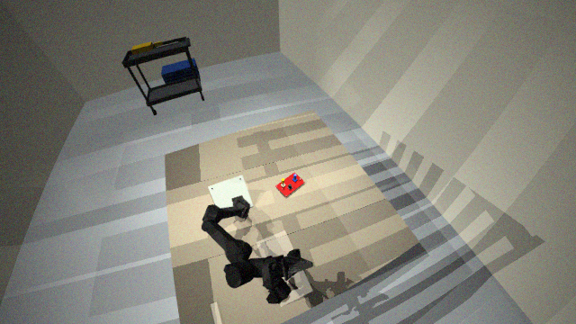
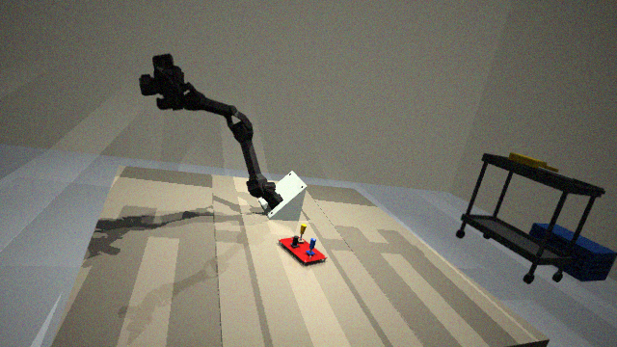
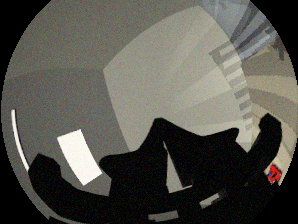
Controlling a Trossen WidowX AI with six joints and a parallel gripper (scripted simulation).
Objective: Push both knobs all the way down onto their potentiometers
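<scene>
The red circuit board [image 1: 284,193] [image 2: 308,258] [image 3: 275,171] stands low on the table. A yellow knob [image 1: 283,180] [image 2: 303,228] sits high on a pale shaft. A blue knob [image 1: 295,175] [image 2: 312,242] also stands up, with a short gap above its blue base. A short black part [image 1: 290,187] [image 2: 295,242] sits low between them. My gripper [image 1: 310,263] [image 3: 158,121] is shut and empty, high in the air and far from the board. In the exterior view its fingers are hard to make out.
The arm's base is mounted on a white slanted block [image 1: 227,191] [image 2: 291,185] beside the board. A black cart [image 1: 173,92] [image 2: 506,240] with a yellow item [image 1: 143,47] [image 2: 525,159] and a blue box [image 1: 176,71] [image 2: 585,260] stands on the floor beyond the table.
</scene>
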